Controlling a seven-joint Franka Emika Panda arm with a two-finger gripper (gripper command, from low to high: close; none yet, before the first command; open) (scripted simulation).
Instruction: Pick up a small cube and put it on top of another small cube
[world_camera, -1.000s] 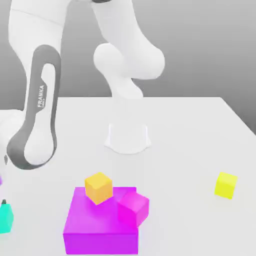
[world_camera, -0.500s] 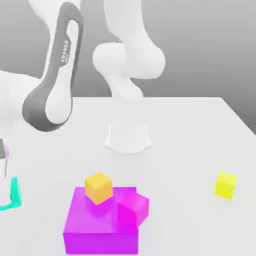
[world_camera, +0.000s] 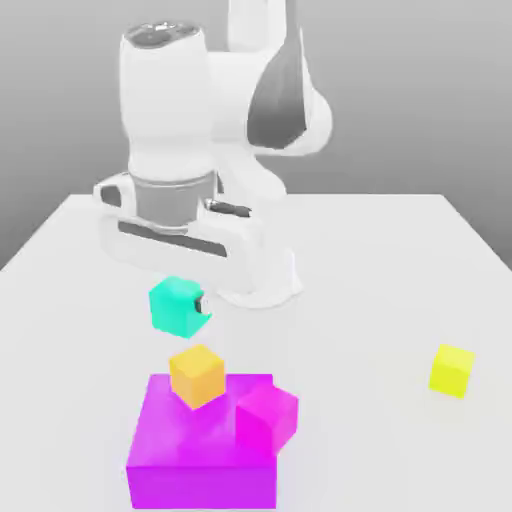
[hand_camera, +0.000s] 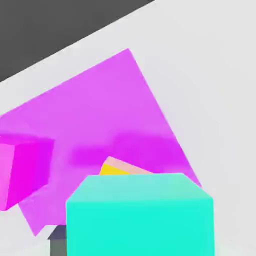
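Teal cube (world_camera: 179, 307) clenched in your end effector (world_camera: 201, 312), held above the orange cube (world_camera: 197, 376) on the magenta block (world_camera: 205, 487), wants centring and its faces squared before you lower it gently, releasing only once it sits flat.

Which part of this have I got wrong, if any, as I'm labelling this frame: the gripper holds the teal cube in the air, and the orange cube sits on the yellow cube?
The last part is wrong: the exterior view shows the orange cube on the big magenta block. The gripper does hold the teal cube in the air.
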